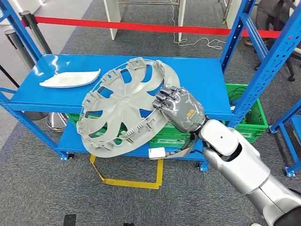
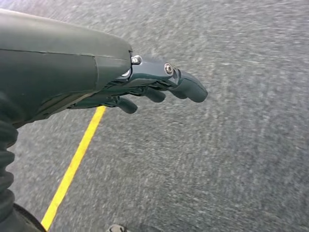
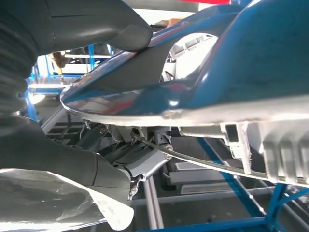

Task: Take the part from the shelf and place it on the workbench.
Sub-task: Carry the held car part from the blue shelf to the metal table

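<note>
Right hand point(image 1: 179, 110) fingers pinching hubcap point(image 1: 122, 108) rim at 3 o'clock, tilting it half off the shelf point(image 1: 199, 77) (clearing the edge, I'd guess). Left hand point(image 2: 153, 87) hangs, fingers loosely spread, holding nothing.

Right hand point(image 1: 179, 109) of the silver arm gripping the rim of a large round grey plastic wheel cover point(image 1: 124, 106) (inner, ribbed side up), which lies tilted over the front edge of the blue metal shelf point(image 1: 202, 77). A long white curved plastic trim piece point(image 1: 69, 79) rests flat on the shelf's left part, well apart from the cover. Green plastic crates point(image 1: 248, 117) stand on the lower level. Yellow tape point(image 1: 131, 181) marks the grey carpeted floor point(image 1: 35, 193); a red barrier tape point(image 1: 142, 27) runs behind.
</note>
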